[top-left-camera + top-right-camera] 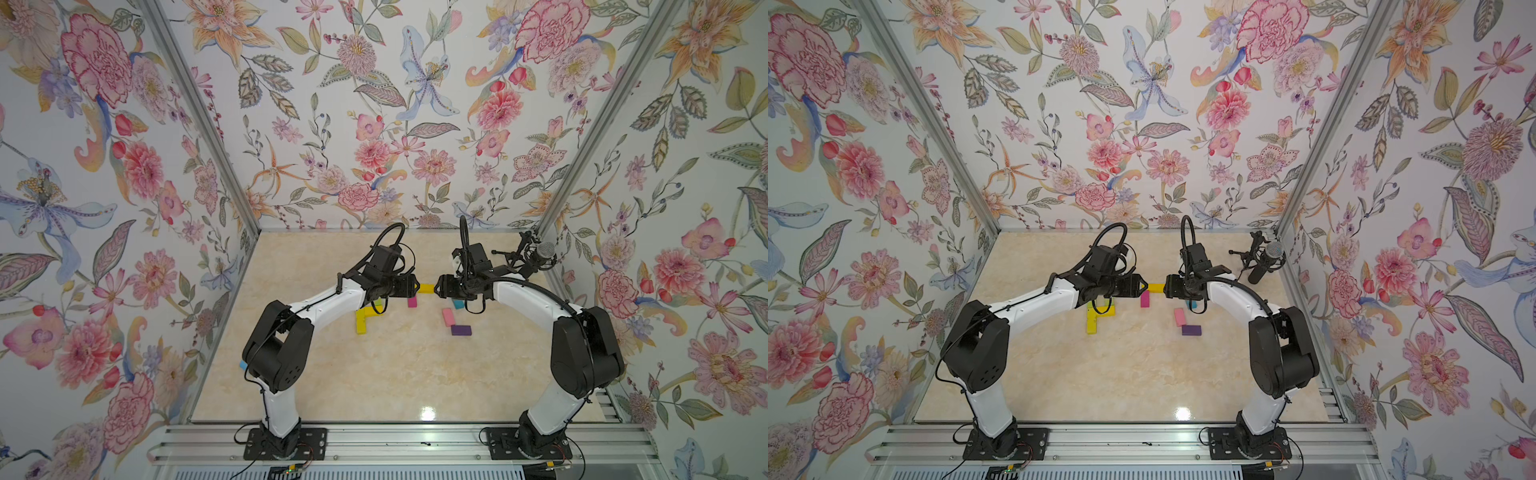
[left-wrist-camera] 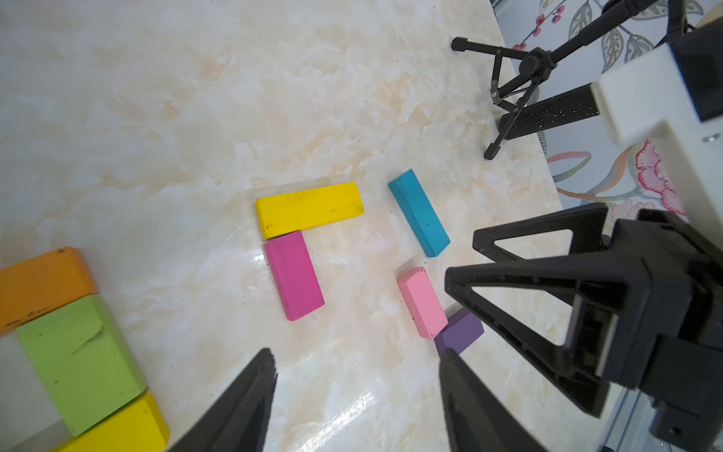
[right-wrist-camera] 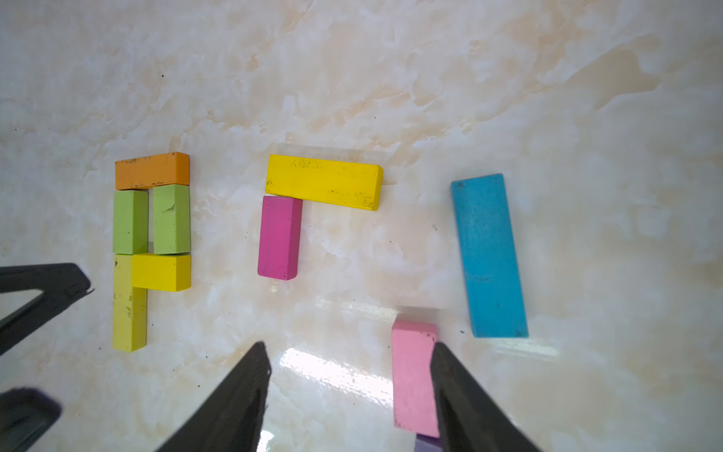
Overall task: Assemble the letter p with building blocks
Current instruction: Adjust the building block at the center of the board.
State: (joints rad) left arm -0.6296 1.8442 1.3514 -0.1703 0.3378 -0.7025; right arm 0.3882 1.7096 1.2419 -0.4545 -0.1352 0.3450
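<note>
The building blocks lie flat on the marble table. An orange block (image 3: 152, 170), two lime green blocks (image 3: 171, 219), a short yellow block (image 3: 161, 272) and a long yellow-green block (image 3: 129, 309) touch one another in a p shape. To its right a long yellow block (image 3: 324, 182) touches a magenta block (image 3: 279, 238). Further right lie a teal block (image 3: 489, 256), a light pink block (image 3: 414, 377) and a purple block (image 1: 461, 330). My left gripper (image 2: 357, 352) and right gripper (image 3: 348, 346) are open and hold nothing. Both hover tip to tip over the table.
A microphone on a small tripod (image 1: 536, 257) stands at the table's back right corner. Flowered walls close the table in at the back and on both sides. An aluminium rail (image 1: 395, 440) at the front carries both arm bases.
</note>
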